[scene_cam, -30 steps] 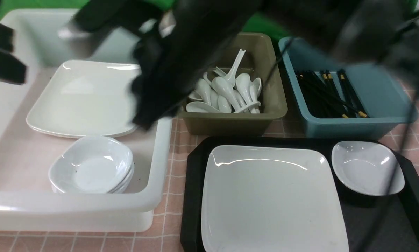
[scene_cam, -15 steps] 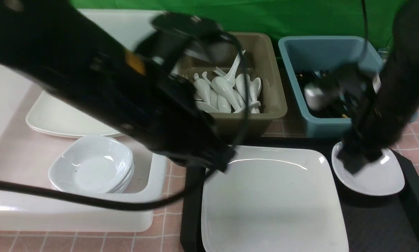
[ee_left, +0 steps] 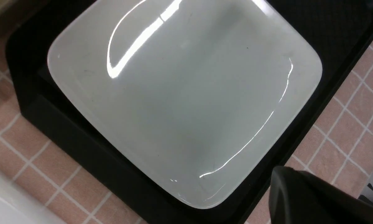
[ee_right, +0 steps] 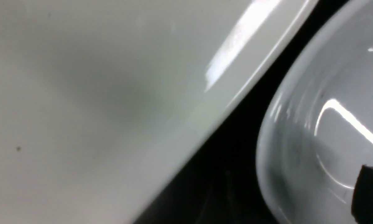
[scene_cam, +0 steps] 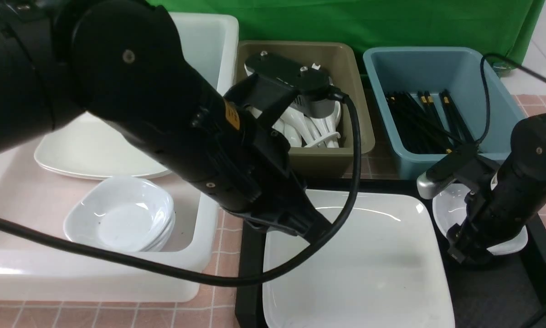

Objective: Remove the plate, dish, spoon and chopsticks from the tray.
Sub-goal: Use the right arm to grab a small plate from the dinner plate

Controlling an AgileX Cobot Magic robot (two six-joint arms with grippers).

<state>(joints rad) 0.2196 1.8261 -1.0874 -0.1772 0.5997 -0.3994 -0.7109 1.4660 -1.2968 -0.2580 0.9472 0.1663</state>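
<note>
The large white square plate (scene_cam: pixel 368 264) lies on the black tray (scene_cam: pixel 491 291), with the small white dish (scene_cam: pixel 448 212) beside it at the tray's far right. My left gripper (scene_cam: pixel 307 228) hangs over the plate's far left corner. In the left wrist view its dark fingers (ee_left: pixel 283 183) are pressed together and hold nothing, just off the plate (ee_left: pixel 180 102) and tray (ee_left: pixel 80 149). My right gripper (scene_cam: pixel 462 248) is down at the dish's near-left rim. One black finger (ee_right: pixel 371 193) shows inside the dish (ee_right: pixel 314 140); the other is out of view. No spoon or chopsticks show on the tray.
A white bin (scene_cam: pixel 95 282) at the left holds a big plate (scene_cam: pixel 86 155) and stacked small dishes (scene_cam: pixel 122 214). Behind the tray, an olive bin (scene_cam: pixel 327 161) holds several white spoons (scene_cam: pixel 318 130) and a blue bin (scene_cam: pixel 409 166) holds black chopsticks (scene_cam: pixel 419 118). The left arm's cable (scene_cam: pixel 352 182) loops over the plate.
Both arms have swung down and towards the tray. The left arm now reaches over the plate's far left corner, and the right gripper has dropped to the dish's rim.
</note>
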